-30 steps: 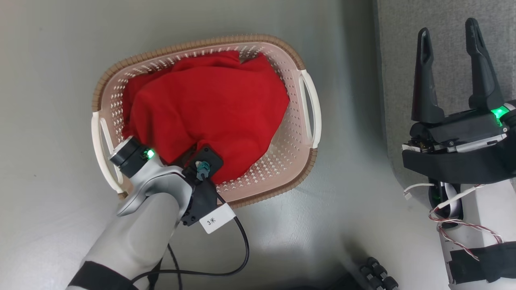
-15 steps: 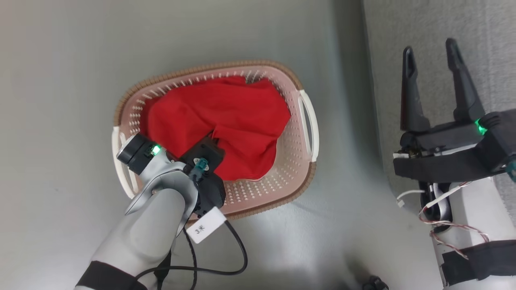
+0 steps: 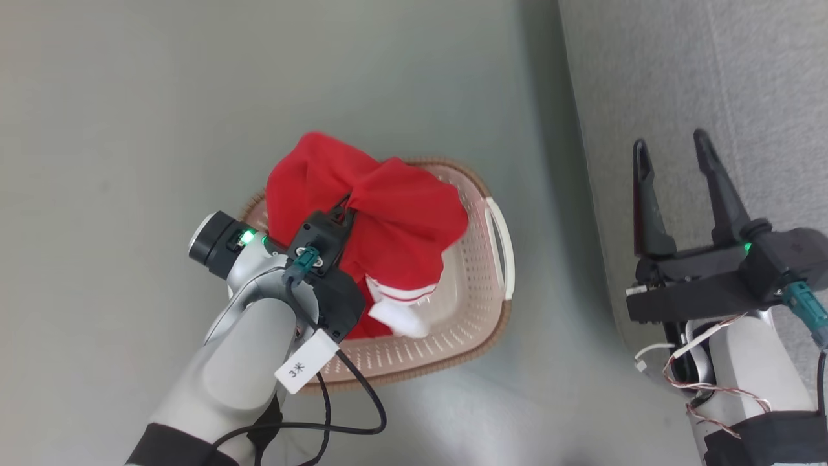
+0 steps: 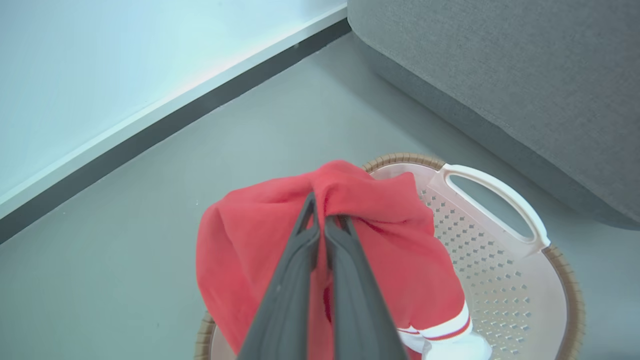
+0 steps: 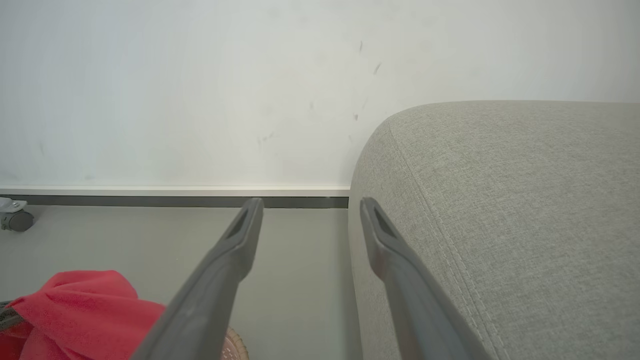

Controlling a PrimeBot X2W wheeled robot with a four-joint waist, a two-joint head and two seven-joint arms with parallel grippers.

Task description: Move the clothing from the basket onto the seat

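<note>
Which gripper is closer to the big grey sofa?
Right. The right gripper is open at the sofa's edge. The left gripper is above the basket, shut on the red clothing, with bare floor between it and the sofa.

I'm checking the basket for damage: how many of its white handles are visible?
1: the handle on the basket's side facing the sofa. The opposite side is covered by the left arm and the lifted clothing, so a second handle may be hidden.
</note>
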